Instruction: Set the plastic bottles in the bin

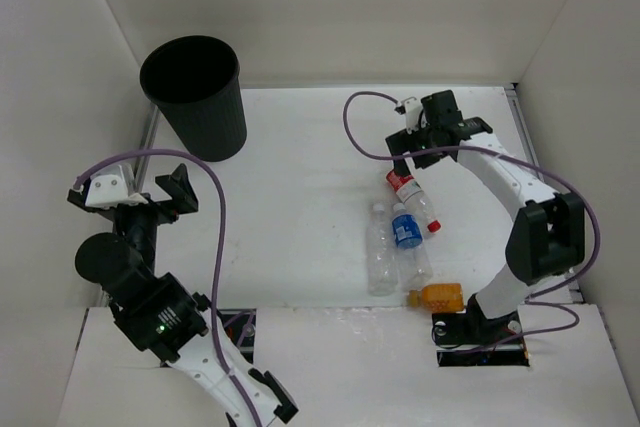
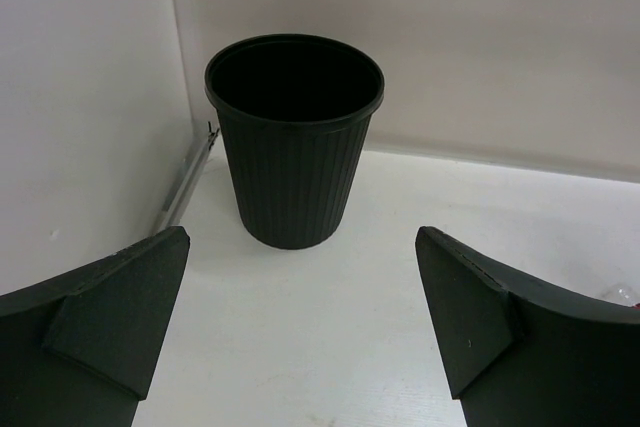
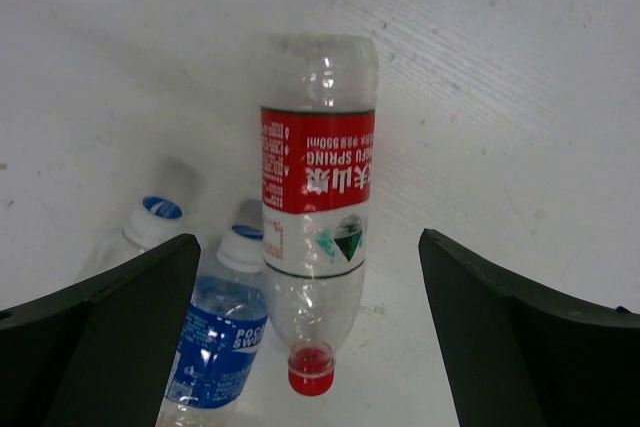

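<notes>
The black bin [image 1: 195, 97] [image 2: 296, 137] stands upright at the far left. Three clear plastic bottles lie together at the right: a red-labelled one [image 1: 412, 197] [image 3: 316, 207] with a red cap, a blue-labelled one [image 1: 408, 235] [image 3: 215, 347], and a plain one [image 1: 380, 252] with a white cap [image 3: 155, 219]. A stubby orange bottle [image 1: 437, 296] lies nearer the right arm's base. My right gripper [image 1: 435, 147] [image 3: 308, 247] hangs open above the red-labelled bottle, a finger on each side and apart from it. My left gripper [image 1: 178, 195] [image 2: 303, 277] is open and empty, facing the bin.
White walls close in the table at the left, back and right. A metal rail [image 2: 185, 192] runs along the left edge by the bin. A purple cable [image 1: 352, 132] loops beside the right wrist.
</notes>
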